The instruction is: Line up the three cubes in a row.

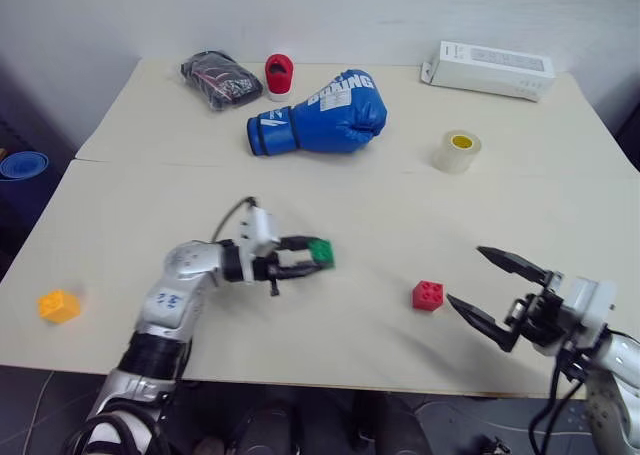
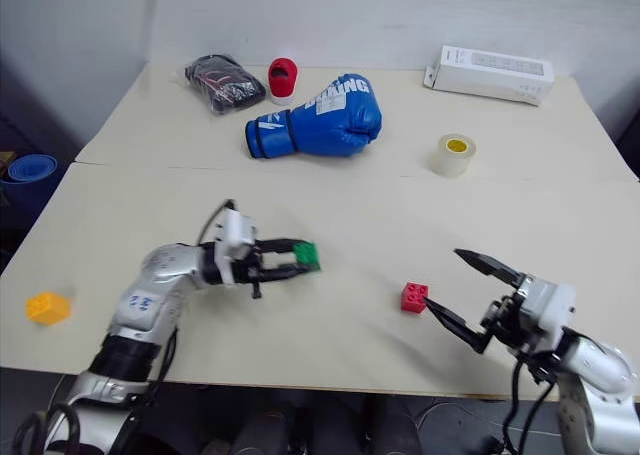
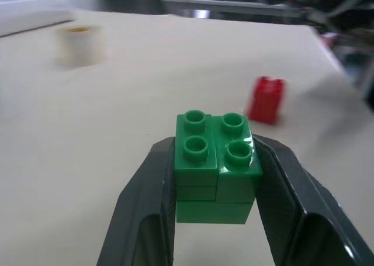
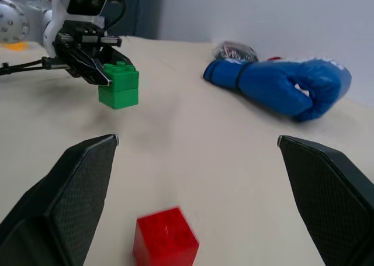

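Silver-grey left arm (image 1: 175, 295) with black cable; each white-wristed end effector has 2 black textured fingers (image 4: 76, 190).

Soft even indoor light, faint shadows on the table (image 1: 330, 205), glare on the green cube (image 3: 215, 166), blurred background in the left wrist view

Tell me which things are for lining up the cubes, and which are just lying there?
For the job: green cube, held in the left gripper; red cube; orange-yellow cube.

Just lying there: blue boxing glove, tape roll, white box, red-topped cylinder, black bundle.
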You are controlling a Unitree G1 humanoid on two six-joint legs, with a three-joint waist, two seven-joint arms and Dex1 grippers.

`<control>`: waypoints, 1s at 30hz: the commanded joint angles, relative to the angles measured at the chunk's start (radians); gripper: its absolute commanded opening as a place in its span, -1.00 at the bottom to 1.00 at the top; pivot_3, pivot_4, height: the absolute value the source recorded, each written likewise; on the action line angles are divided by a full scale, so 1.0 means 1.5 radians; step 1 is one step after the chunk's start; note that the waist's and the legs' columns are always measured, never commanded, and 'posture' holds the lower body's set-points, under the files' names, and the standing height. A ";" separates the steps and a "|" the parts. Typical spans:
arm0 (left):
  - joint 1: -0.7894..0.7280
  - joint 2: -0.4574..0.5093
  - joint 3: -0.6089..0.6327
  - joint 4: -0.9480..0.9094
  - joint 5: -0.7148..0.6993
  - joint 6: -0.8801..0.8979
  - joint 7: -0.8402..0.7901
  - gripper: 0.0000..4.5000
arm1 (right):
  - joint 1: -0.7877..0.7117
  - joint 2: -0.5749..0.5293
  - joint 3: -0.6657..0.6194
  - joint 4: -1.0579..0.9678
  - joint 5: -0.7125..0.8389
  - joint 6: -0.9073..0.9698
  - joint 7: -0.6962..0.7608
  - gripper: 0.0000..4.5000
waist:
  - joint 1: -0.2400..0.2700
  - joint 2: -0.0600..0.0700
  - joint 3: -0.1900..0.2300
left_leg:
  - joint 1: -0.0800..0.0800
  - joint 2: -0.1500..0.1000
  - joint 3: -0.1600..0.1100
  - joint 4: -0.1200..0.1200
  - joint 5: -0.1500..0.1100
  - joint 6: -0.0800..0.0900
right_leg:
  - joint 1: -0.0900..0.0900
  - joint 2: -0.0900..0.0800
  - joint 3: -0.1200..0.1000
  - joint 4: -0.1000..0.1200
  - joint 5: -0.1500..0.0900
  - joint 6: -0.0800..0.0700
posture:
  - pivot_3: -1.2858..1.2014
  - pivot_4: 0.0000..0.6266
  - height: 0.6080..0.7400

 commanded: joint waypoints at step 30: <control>0.028 -0.012 0.004 0.051 0.052 -0.128 -0.040 0.98 | 0.073 -0.039 -0.037 -0.104 0.049 0.080 0.039 1.00 | -0.003 0.000 0.000 | 0.000 0.001 -0.001 0.000 0.000 0.001 | 0.000 -0.001 0.000 -0.001 0.000 0.000 | 0.03 -0.52 1.00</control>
